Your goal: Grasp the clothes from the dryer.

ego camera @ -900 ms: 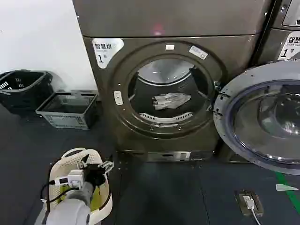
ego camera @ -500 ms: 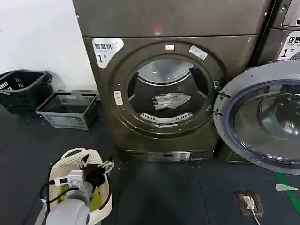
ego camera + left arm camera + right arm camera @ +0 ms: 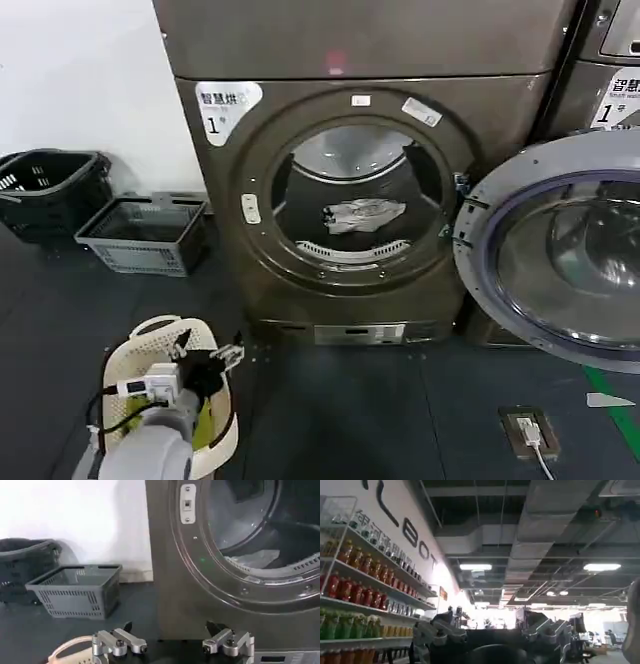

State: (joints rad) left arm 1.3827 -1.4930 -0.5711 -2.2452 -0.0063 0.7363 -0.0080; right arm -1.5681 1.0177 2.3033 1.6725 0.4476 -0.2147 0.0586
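The dryer (image 3: 230, 200) stands ahead with its round door (image 3: 478, 262) swung open to the right. Inside the drum lie the clothes (image 3: 365, 213), a small whitish-grey bundle on the drum floor, also seen as a pale heap (image 3: 257, 559) past the porthole rim in the left wrist view. My left gripper (image 3: 207, 355) hangs low at the lower left, over a white basket and well short of the dryer. It is open, fingers (image 3: 126, 629) wide apart and empty. My right gripper (image 3: 492, 626) is open too, pointing into the room behind.
A white basket (image 3: 222, 425) holding yellow-green cloth sits under the left arm. A grey crate (image 3: 145, 237) and a black basket (image 3: 50, 188) stand by the wall at left. A neighbouring machine (image 3: 600, 80) is at right. A floor socket (image 3: 528, 432) lies lower right.
The left gripper has sunk very slightly over the white basket. The clothes, the drum and the open door stay as they were.
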